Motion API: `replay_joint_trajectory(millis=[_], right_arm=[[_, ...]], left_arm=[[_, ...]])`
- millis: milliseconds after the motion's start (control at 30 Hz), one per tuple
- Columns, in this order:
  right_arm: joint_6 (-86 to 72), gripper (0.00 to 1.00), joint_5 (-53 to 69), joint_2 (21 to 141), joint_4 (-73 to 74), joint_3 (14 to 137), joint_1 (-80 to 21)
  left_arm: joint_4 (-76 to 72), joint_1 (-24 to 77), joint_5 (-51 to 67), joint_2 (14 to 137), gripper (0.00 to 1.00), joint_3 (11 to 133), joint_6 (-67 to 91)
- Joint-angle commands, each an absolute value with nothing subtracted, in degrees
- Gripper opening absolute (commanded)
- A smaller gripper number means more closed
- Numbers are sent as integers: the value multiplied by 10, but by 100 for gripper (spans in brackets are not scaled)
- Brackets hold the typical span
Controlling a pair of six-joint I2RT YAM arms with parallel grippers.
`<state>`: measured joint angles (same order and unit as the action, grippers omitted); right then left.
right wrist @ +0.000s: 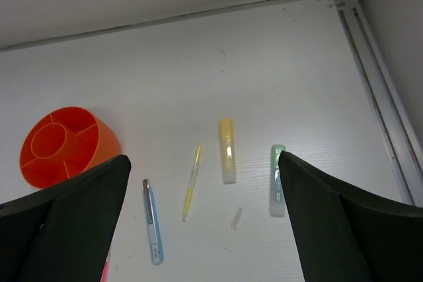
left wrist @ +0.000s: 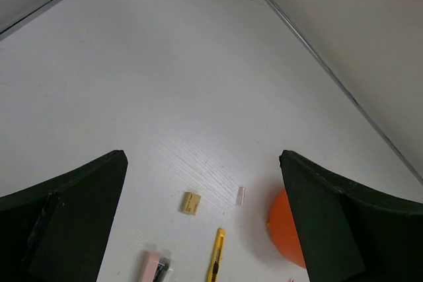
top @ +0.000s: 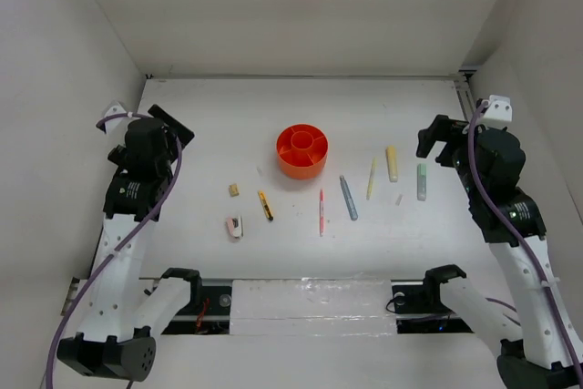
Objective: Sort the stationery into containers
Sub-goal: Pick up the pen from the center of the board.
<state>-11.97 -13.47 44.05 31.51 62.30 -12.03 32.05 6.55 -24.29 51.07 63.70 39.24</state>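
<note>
The orange tub [top: 302,150] stands mid-table and looks empty. Left of it lie a tan eraser [top: 234,190], a pink-white eraser [top: 235,227] and an orange-black cutter [top: 265,205]. Right of it lie a red pen [top: 321,212], a grey-blue cutter [top: 349,197], a thin yellow pen [top: 371,179], a yellow marker [top: 392,163] and a pale green marker [top: 422,181]. My left gripper [top: 171,125] is open and empty, raised at the far left. My right gripper [top: 437,138] is open and empty, raised above the green marker [right wrist: 277,179]. The left wrist view shows the tan eraser [left wrist: 191,203] between my fingers.
Small clear caps lie on the table, one by the tub [left wrist: 240,195] and one between the yellow pen and green marker [right wrist: 236,218]. White walls close in the back and sides. A metal rail [right wrist: 380,97] runs along the right edge.
</note>
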Motion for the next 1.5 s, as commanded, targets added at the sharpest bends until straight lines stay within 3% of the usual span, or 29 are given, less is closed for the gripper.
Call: replay_joint_trajectory(millis=[0,300,433,767,1000,1267,1467], right_arm=[[-108,100,-131,452,301,651,-122],[-125,100,-95,410,177,567,-133],[-125,100,-124,505,260,611,-133],[-215,100,-261,682,236,585,-256],[-259,100,-261,750,194,547,-270],[-253,80,-210,802,150,512,-257],[-258,76,-204,844,124,494,-250]], left_arm=[[290,55,-221,512,100,629,377],[297,43,-229,512,100,624,399],[292,43,-218,512,100,624,392],[287,43,-224,494,100,613,374],[281,43,-207,489,100,606,368],[276,43,-189,494,100,606,358],[271,43,-178,494,100,601,352]])
